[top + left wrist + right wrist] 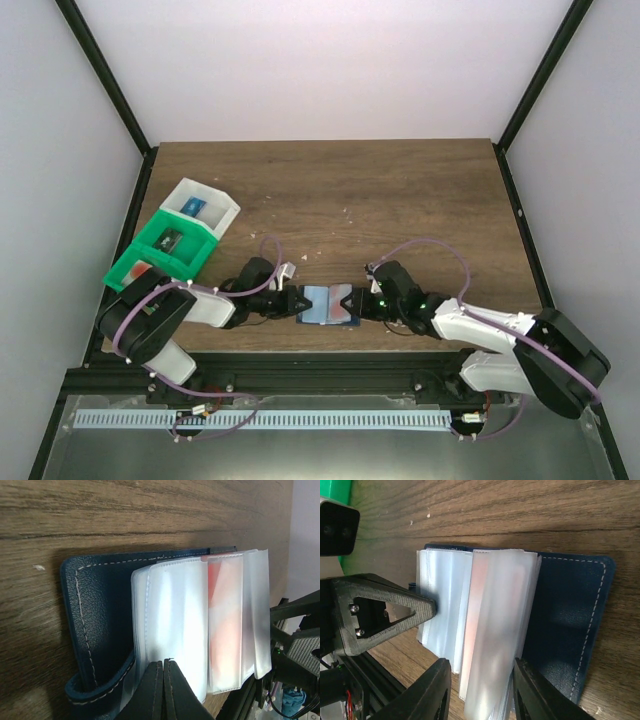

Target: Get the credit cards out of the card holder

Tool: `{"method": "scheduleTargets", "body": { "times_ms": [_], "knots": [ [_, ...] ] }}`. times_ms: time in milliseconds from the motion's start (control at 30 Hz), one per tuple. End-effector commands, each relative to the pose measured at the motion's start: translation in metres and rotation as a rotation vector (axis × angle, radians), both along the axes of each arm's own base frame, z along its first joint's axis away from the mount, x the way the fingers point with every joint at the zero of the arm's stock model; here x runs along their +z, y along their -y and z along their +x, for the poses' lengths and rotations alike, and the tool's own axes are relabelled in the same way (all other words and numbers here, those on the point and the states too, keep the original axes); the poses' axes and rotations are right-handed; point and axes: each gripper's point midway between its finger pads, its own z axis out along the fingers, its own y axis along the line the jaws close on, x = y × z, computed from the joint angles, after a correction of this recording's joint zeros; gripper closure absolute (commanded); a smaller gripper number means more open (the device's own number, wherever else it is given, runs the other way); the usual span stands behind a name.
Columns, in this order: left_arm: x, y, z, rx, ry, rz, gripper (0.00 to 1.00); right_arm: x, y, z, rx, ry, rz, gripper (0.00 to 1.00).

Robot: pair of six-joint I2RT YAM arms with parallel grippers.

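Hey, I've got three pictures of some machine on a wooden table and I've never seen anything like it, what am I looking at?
These are two robot arms seen from above; the other two pictures come from a camera on each wrist. On the table lies an open blue card holder with clear sleeves; a reddish credit card shows inside one. The left gripper is shut, pinching a sleeve's edge. The right gripper has its jaws around a bundle of sleeves. Green and white bins sit at the left.

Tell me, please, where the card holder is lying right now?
In the top external view the card holder lies open on the table's near edge, centre, between the left gripper and the right gripper, well right of the green bin.
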Motion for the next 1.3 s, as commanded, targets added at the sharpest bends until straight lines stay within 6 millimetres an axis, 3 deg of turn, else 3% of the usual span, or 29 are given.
{"method": "scheduleTargets", "body": {
  "times_ms": [0,333,767,1267],
  "knots": [
    [-0.024,-0.015,-0.015,0.006,-0.06,0.078,1.0,0.009,-0.003,0.005,0.002,0.029,0.025,0.63],
    [-0.024,-0.015,-0.016,0.009,-0.065,0.076,1.0,-0.004,0.007,0.005,-0.036,0.002,-0.029,0.44],
    [-0.025,-0.019,-0.019,0.015,-0.068,0.079,1.0,0.001,-0.001,0.008,-0.013,0.021,-0.007,0.43],
    [-0.026,-0.019,-0.02,0.017,-0.071,0.075,1.0,0.005,-0.025,0.006,0.069,-0.001,0.079,0.43]
  ]
}}
